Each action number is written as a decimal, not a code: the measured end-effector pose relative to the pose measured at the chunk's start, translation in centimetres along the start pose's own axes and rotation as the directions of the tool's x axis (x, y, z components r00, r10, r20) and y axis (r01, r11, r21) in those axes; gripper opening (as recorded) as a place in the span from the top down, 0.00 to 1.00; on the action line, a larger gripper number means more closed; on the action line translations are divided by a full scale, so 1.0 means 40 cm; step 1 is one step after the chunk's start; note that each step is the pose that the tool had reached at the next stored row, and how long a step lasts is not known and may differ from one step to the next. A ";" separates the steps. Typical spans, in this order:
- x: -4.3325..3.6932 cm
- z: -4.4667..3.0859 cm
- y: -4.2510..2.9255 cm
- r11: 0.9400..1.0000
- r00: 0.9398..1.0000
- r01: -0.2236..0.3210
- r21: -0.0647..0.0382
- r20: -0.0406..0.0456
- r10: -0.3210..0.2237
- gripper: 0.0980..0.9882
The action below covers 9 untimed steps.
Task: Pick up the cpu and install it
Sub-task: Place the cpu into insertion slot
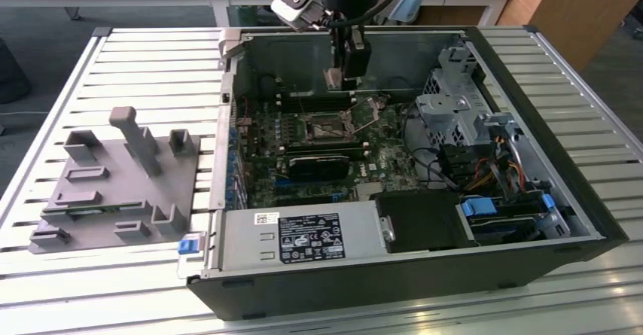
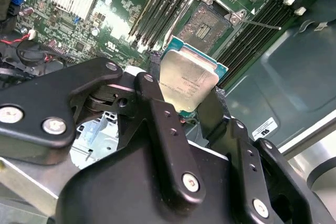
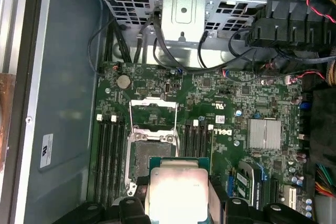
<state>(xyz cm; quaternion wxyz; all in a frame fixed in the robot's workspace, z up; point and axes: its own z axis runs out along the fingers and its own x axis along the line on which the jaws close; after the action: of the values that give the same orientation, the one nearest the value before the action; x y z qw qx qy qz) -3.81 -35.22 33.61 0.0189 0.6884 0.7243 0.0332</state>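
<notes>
My gripper (image 1: 342, 83) hangs inside the open computer case, above the motherboard (image 1: 301, 154) near the case's far wall. Both wrist views show it shut on the cpu (image 2: 187, 80), a flat square chip with a silver-grey top and a thin green rim, held by two opposite edges between the black fingers (image 2: 157, 90). The cpu (image 3: 176, 190) is in the air, clear of the board. Just beyond it lies the dark square socket (image 2: 210, 22), its metal frame flipped open and its lever (image 2: 260, 24) raised; the socket (image 3: 151, 157) also shows in the first wrist view.
Memory slots (image 3: 107, 156) flank the socket on both sides. A black heatsink block (image 1: 319, 165) sits nearer the front, with a power supply (image 1: 301, 237) below it. A metal drive cage (image 1: 452, 109) and cables stand at the exterior view's right. A grey fixture tray (image 1: 111, 192) lies on the slatted table.
</notes>
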 end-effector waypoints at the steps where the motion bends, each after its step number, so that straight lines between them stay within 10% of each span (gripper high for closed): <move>1: 0.000 0.001 0.000 1.000 1.000 -0.001 0.000 0.000 0.001 0.51; 9: 0.005 0.029 -0.002 1.000 1.000 -0.007 0.006 -0.001 0.007 0.51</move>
<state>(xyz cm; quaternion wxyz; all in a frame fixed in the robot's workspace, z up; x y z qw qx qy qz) -3.81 -35.02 32.47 0.0164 0.6909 0.7221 0.0313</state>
